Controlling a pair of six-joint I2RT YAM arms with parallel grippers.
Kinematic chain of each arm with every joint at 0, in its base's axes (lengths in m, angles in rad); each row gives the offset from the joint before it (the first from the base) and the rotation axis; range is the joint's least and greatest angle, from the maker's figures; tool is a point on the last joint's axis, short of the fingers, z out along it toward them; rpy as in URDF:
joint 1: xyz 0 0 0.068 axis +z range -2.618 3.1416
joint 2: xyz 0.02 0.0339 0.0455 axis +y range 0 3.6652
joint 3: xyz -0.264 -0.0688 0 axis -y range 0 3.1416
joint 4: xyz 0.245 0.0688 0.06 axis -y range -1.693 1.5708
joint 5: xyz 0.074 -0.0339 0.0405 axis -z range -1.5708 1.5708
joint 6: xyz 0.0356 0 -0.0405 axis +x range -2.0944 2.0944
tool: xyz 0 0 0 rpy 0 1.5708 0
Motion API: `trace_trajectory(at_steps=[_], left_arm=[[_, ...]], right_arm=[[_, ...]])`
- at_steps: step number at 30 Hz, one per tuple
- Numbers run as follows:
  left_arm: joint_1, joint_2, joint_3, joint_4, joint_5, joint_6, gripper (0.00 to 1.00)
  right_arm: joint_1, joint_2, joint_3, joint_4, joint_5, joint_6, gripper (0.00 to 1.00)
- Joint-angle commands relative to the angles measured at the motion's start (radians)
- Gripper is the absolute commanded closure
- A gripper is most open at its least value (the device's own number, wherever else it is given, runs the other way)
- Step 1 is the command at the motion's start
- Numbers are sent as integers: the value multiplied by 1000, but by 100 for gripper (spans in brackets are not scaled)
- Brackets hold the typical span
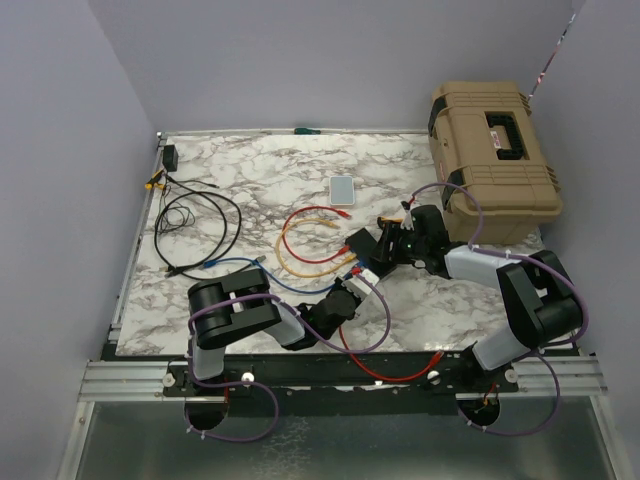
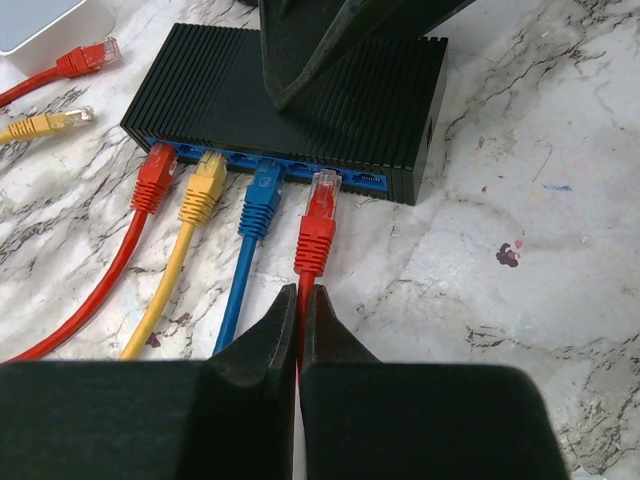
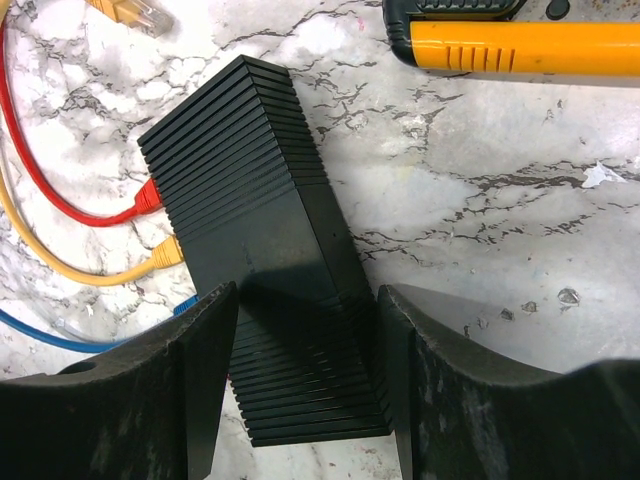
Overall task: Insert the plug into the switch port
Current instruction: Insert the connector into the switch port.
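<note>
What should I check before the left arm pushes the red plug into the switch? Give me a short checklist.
1. Grip: left gripper shut on the red cable just behind the red plug: ok.
2. Fourth socket, straight ahead of the plug tip, has no plug in it: ok.
3. Seating: plug tip is at the socket mouth but not in: not ok yet.
4. Height and latch match with the socket: cannot tell.
5. Switch braced: right gripper around it but not yet closed on its two sides: not ok yet.
6. Neighbouring blue plug seated, apart from the red plug: ok.
</note>
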Motion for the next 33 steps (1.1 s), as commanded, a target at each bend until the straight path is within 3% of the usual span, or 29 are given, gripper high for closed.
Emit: trace_trajectory(at_steps=[1,22,33], left_arm=[[-7,17,10,34,25,5,100],[-2,6,-20,137,-7,5,100],[38,28,-65,194,15,-107,100]], right_arm=[[-3,36,10,-27,-41,-8,40],[-2,61,16,-11,-93,-12,41],[-3,62,17,-12,-97,-15,41]])
